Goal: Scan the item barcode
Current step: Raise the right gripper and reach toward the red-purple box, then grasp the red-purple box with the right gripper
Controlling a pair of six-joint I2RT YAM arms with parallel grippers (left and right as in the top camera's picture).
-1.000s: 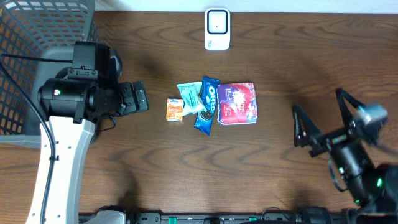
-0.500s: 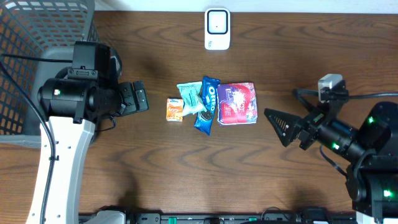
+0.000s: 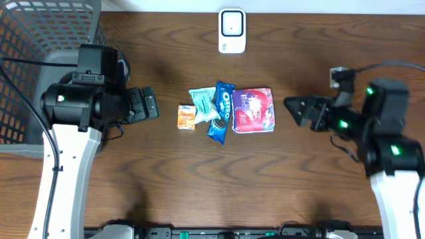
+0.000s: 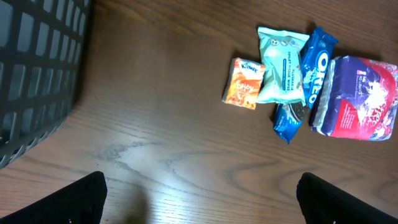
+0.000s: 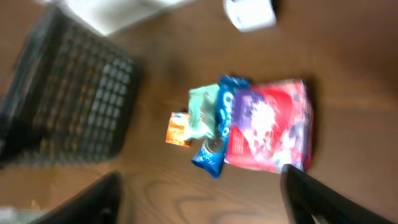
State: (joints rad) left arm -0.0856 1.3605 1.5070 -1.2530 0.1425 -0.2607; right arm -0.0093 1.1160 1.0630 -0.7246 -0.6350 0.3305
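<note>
My right hand (image 3: 293, 108), fingers spread and empty, faces the red-and-purple foil snack bag (image 3: 253, 110) just ahead. If I push in, I may shove it into the blue Oreo packet (image 3: 221, 111) touching behind.

Blurred: red bag (image 5: 268, 127) touching blue Oreo pack (image 5: 219, 134), basket (image 5: 68, 106) left.

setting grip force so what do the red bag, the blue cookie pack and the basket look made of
Red bag: probably thin plastic film, glossy, puffed with creased sealed ends.
Blue cookie pack: likely the same glossy plastic wrapper, with printed sheen and a crimped end.
Basket: stiff grey grid, matte; plastic or coated wire, I cannot tell which.
</note>
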